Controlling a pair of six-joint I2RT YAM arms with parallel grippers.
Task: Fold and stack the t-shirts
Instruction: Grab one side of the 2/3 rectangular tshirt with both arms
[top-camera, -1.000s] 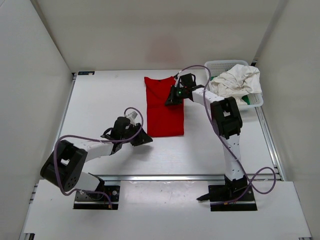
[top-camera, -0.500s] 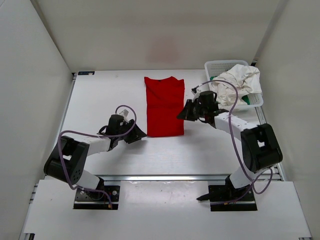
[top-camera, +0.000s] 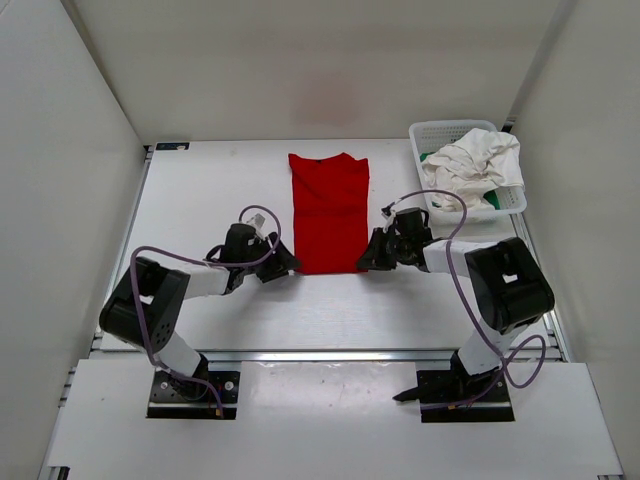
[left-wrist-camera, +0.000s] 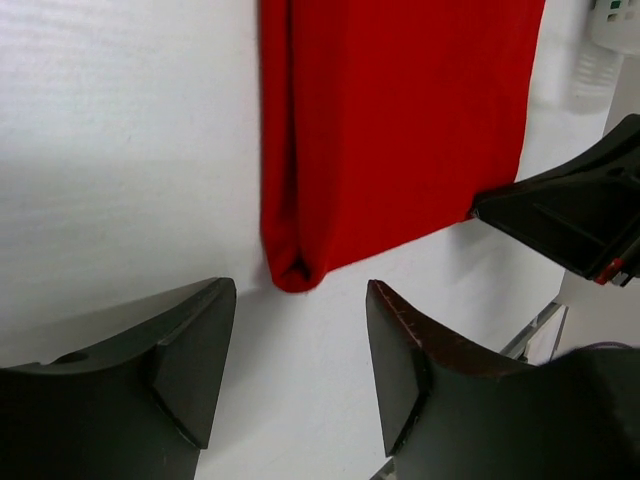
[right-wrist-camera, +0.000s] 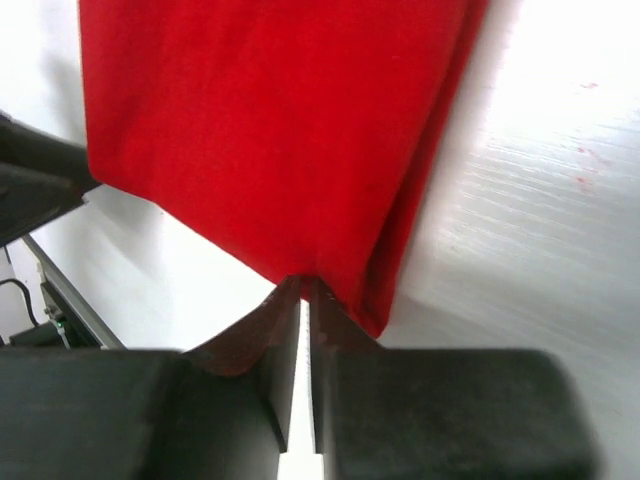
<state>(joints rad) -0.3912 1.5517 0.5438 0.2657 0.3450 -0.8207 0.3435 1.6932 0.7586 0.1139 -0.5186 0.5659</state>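
Top external view: the red t-shirt (top-camera: 328, 210) lies as a long folded strip in the middle of the table (top-camera: 200, 190), its length pointing to 12 o'clock. Your left gripper (top-camera: 283, 265) is low at its 7 o'clock corner, and your right gripper (top-camera: 372, 256) is at its 5 o'clock corner. The left jaws stand wide apart and hold nothing. The shirt corner lies just ahead of them at 3 o'clock. The right jaws are almost together with their tips at the hem, but you cannot tell if they pinch cloth. There is bare table at 9 o'clock of the shirt. The basket (top-camera: 440, 126) with the white t-shirt (top-camera: 470, 165) stands at 2 o'clock.
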